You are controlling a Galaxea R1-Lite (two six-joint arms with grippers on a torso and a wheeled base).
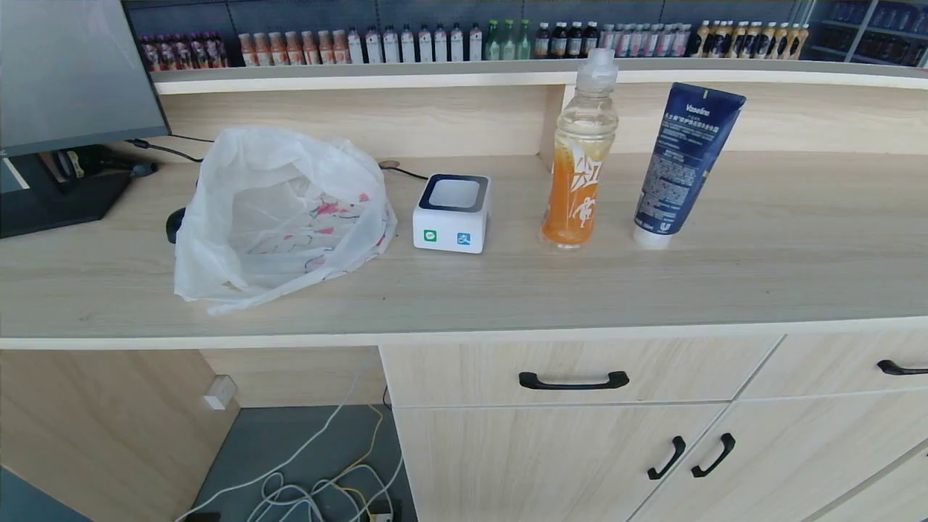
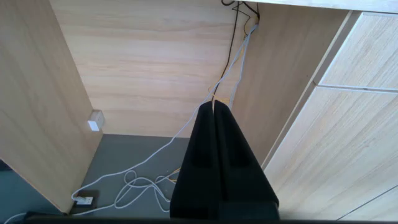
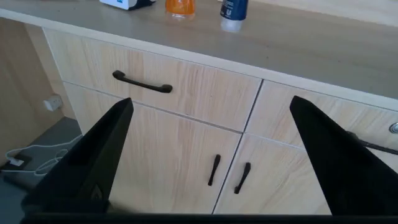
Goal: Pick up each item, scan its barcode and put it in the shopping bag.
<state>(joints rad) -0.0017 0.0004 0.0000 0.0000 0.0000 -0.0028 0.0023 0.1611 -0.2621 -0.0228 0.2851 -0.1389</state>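
Left claw pressed closed; right claw spread wide.

1. A pale wood tabletop runs across, with a raised ledge behind it.
2. A monitor stands at its left end (grey screen, black base).
3. Drink bottles line the far shelf.
4. Below are a black drawer handle, two cabinet-door handles, and loose cables on the floor.

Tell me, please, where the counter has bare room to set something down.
The widest bare patch is the counter right of the tube. A bare strip runs along the front edge before the scanner and bottle. Left of the scanner, the bag crowds it.
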